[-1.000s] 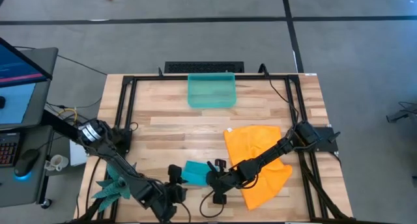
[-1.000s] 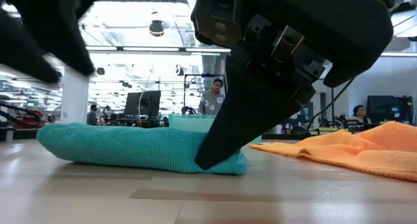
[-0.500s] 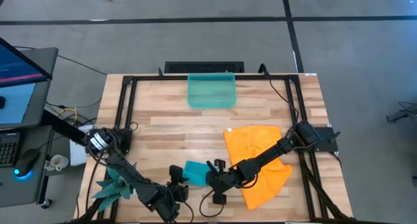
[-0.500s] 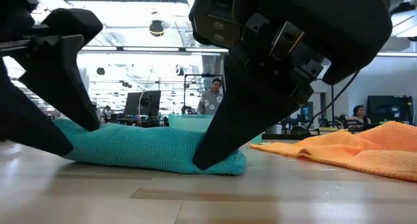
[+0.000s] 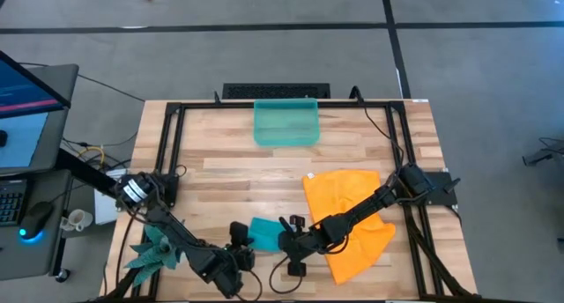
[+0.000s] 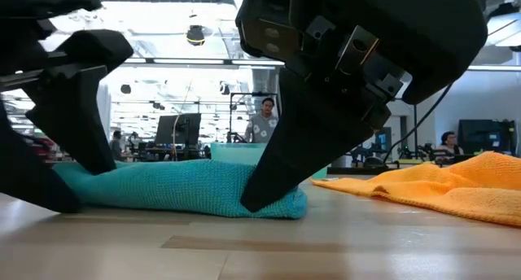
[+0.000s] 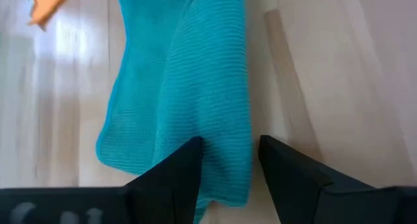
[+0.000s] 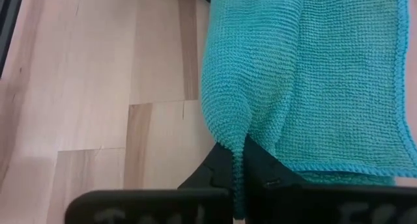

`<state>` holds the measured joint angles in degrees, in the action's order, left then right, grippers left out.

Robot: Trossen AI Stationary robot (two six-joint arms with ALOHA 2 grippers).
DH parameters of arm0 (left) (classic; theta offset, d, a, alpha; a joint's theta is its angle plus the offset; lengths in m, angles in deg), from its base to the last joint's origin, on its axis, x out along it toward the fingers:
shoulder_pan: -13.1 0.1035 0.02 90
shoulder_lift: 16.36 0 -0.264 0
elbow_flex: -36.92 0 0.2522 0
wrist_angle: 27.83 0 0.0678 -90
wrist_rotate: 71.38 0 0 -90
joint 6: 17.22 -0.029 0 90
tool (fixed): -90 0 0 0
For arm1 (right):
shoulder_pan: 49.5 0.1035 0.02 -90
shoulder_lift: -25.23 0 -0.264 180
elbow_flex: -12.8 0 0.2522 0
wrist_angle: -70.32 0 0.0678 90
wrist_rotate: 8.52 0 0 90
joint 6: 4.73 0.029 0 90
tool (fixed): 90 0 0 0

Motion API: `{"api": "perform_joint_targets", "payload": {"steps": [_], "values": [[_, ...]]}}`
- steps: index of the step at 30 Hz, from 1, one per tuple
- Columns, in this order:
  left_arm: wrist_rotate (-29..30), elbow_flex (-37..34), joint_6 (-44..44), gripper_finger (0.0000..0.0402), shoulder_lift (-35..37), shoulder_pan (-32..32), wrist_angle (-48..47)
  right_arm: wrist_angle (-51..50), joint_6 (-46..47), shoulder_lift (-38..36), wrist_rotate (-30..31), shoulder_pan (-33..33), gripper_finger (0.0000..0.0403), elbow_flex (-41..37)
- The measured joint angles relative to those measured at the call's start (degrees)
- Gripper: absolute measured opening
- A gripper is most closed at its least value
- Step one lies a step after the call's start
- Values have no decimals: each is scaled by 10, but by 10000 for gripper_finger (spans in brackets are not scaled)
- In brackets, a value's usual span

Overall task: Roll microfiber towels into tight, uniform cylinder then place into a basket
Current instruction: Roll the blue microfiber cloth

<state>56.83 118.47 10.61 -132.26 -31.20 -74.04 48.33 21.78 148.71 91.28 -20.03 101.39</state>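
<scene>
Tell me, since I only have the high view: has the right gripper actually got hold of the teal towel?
Observer: Yes. The right gripper is shut on a fold of the teal towel.
Operator: And the left one?
Observer: The left gripper is open, its fingers either side of the towel's other end.
Operator: Is the towel lifted?
Observer: No. The low view shows it lying rolled on the table.
Operator: Anything behind it?
Observer: The basket, partly hidden, and the orange towel beside it.

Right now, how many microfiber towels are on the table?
2. The teal-blue microfiber towel, partly rolled, lies near the table's front edge between both tools. The bright orange microfiber towel lies spread out to its right, partly under the right arm. No others show.
</scene>
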Motion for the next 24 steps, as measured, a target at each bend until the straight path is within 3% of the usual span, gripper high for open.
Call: {"api": "perform_joint_targets", "payload": {"steps": [9, 14, 18, 24], "values": [[27, -1, 51, 148, -9, 11, -9, 9, -14, 0, -25, 0, 18, 0], [-2, 1, 70, 83, -10, 15, -11, 9, -18, 0, -41, -1, 14, 0], [-51, 17, 73, 12, -10, 18, -23, 25, -25, 2, -76, 2, 16, 1], [-160, 102, 129, 7, -12, 19, -122, 21, -25, 5, -125, 6, 14, 21]]}}
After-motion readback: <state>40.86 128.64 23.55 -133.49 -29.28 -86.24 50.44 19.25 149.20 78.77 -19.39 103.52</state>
